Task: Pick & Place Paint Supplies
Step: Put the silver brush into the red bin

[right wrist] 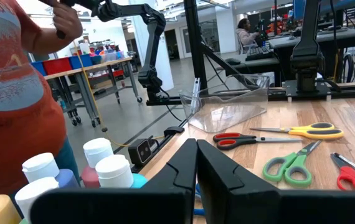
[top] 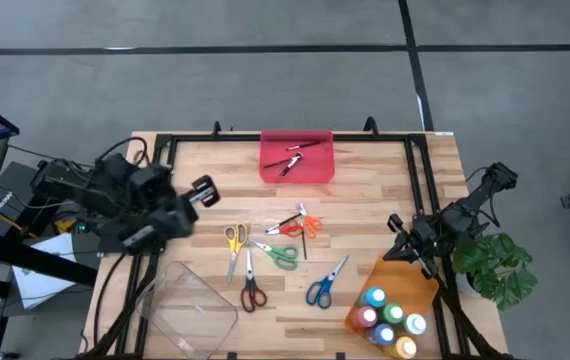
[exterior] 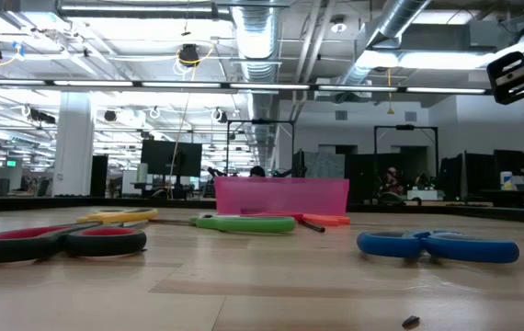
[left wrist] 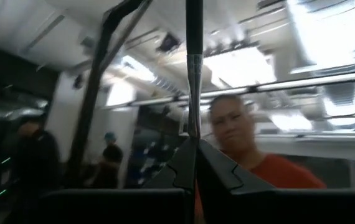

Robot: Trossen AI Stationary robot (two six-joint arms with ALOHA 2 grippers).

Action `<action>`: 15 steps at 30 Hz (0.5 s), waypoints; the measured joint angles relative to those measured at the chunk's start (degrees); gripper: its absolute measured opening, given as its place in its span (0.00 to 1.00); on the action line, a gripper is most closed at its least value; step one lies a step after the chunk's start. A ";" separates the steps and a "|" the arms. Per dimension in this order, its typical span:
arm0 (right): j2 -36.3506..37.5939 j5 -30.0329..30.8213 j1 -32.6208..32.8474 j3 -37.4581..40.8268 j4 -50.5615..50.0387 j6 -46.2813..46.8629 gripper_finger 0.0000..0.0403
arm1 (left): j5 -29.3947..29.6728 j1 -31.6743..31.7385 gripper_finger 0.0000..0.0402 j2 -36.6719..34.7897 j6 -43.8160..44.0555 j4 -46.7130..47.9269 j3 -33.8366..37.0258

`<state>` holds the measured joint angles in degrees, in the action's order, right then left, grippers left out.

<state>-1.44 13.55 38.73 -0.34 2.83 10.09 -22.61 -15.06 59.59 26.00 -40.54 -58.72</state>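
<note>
The left gripper (top: 205,192) hangs over the tabletop (top: 365,215) near its left edge, jaws clenched on a thin dark brush; in its wrist view the fingers (left wrist: 184,165) meet, pointing up into the room where a person in an orange shirt (left wrist: 271,174) stands. The right gripper (top: 395,225) sits near the right edge, jaws likewise pressed together but empty, just beside the orange tray (top: 405,275) at the front right corner. That tray holds the white-capped paint bottles (top: 390,318). A red tray (top: 297,168) at the middle of the far edge holds thin dark brushes (top: 293,158). Scissors lie loose in the middle of the tabletop: a yellow-handled pair (top: 234,240), a green-handled pair (top: 280,254), a red-handled pair (top: 252,292), a blue-handled pair (top: 322,288) and an orange-and-red cluster (top: 301,224). A clear tray (top: 187,305) rests at the front left corner.
</note>
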 joint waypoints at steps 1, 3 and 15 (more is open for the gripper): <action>0.00 0.01 0.01 0.00 0.00 0.01 0.02 | 2.14 0.19 0.00 -0.02 -0.89 2.94 0.00; 0.01 -0.01 0.01 0.00 0.00 0.02 0.02 | 7.35 0.50 0.00 -0.01 -3.43 9.81 0.00; -0.01 0.00 -0.01 -0.01 0.00 0.01 0.02 | 47.05 3.36 0.00 0.04 -3.26 52.18 0.00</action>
<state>-1.45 13.55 38.72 -0.34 2.83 10.09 24.44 -11.69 59.64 22.74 11.65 -58.72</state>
